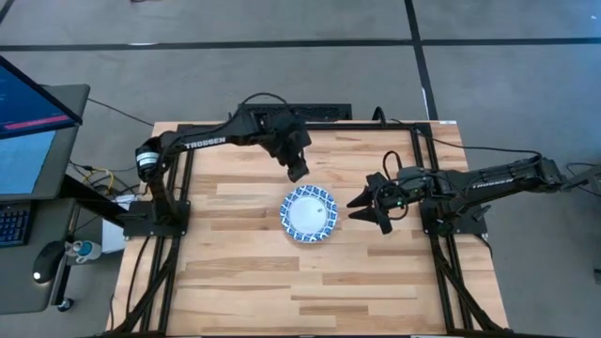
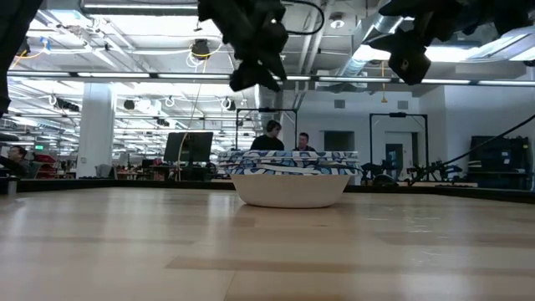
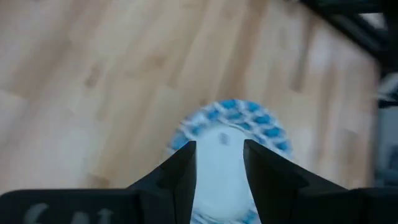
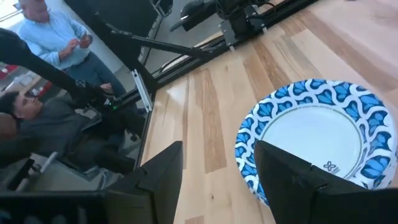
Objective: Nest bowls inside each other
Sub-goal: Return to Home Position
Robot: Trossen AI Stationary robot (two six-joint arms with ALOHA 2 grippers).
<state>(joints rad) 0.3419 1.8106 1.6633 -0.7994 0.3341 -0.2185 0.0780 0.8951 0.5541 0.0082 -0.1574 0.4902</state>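
Note:
The bowls (image 1: 308, 213) sit nested as one stack on the middle of the wooden table, white inside with blue-and-white patterned rims. The low view shows several rims layered in the stack (image 2: 290, 176), which rests on its white base. My left gripper (image 1: 298, 172) hangs open above the table, just beyond the stack's far-left side. In its wrist view the bowls (image 3: 230, 134) lie below and beyond its fingertips (image 3: 219, 146), with nothing between them. My right gripper (image 1: 362, 208) stands open to the right of the stack, raised, pointing at the bowls (image 4: 317, 130).
The arms' dark base frames (image 1: 155, 211) (image 1: 451, 221) stand at the table's left and right edges. A monitor (image 1: 28, 122) stands off the table to the left. People (image 4: 56, 37) sit beyond the table. Bare wood (image 1: 282, 291) lies nearer than the stack.

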